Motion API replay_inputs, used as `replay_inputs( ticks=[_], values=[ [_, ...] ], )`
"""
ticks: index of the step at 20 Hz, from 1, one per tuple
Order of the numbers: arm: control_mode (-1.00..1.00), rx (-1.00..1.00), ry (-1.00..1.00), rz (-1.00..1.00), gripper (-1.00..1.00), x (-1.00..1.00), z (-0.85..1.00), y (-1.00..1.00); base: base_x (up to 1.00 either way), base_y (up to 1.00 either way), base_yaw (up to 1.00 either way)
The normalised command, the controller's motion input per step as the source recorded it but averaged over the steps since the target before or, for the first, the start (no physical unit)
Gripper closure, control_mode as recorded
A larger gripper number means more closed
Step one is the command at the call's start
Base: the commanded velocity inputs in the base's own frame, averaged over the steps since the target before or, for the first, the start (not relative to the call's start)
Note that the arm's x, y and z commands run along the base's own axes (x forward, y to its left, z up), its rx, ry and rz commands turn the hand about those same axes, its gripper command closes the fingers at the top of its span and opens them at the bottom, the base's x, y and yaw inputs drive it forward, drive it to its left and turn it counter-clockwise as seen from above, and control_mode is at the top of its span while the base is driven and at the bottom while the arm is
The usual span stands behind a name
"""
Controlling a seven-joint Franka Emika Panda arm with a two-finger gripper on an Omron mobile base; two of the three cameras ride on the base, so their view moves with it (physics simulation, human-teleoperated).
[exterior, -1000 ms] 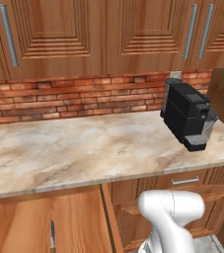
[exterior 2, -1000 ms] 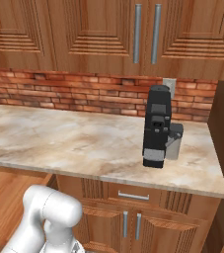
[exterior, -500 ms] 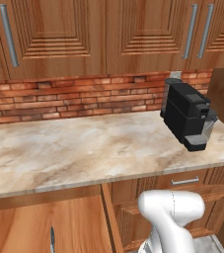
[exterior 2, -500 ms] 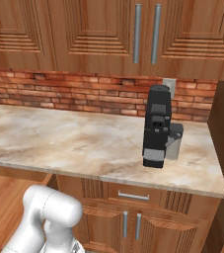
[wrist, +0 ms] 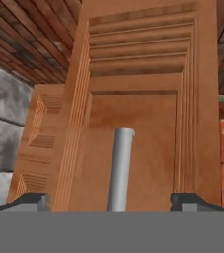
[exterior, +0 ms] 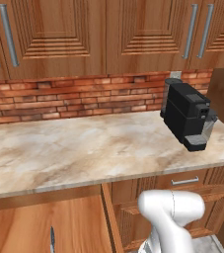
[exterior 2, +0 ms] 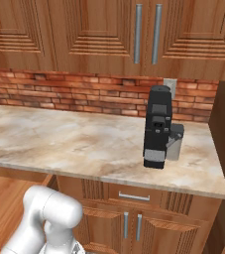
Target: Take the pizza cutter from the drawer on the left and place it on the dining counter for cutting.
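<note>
Closest in the hand view, the two small dark finger tips of the gripper [wrist: 111, 200] stand far apart, one at each side, closed on nothing. Between them a smooth silver-grey cylindrical bar handle [wrist: 119, 170] runs lengthwise away from the camera along a brown wooden panelled front [wrist: 148, 118] with stepped, routed mouldings.

In the left base view the light wooden inside of the open drawer [exterior: 49, 225] shows at lower left, and a thin dark sliver [exterior: 52, 240] lies in it, long axis running near to far; what it is cannot be told.

Beyond lies the beige veined marble counter [exterior: 84, 148], then the boxy black coffee machine [exterior: 186, 117], with no readable lettering, then the rough red brick backsplash [exterior: 69, 96].
</note>
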Motion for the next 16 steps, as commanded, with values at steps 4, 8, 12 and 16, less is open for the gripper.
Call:
replay_inputs(
  ticks=[4,8,12,16],
  values=[
    [-1.00,0.02,0.02,-0.12,-1.00,-0.82,0.40,0.01,0.00,0.00,0.00],
    [-1.00,0.11,0.00,-0.18,-1.00,-0.52,0.66,-0.03,0.00,0.00,0.00],
    [-1.00,0.12,0.02,-0.18,-1.00,-0.12,0.80,-0.06,0.00,0.00,0.00],
    [-1.00,0.11,0.02,-0.11,-1.00,-0.20,0.92,-0.05,0.00,0.00,0.00]
  ],
)
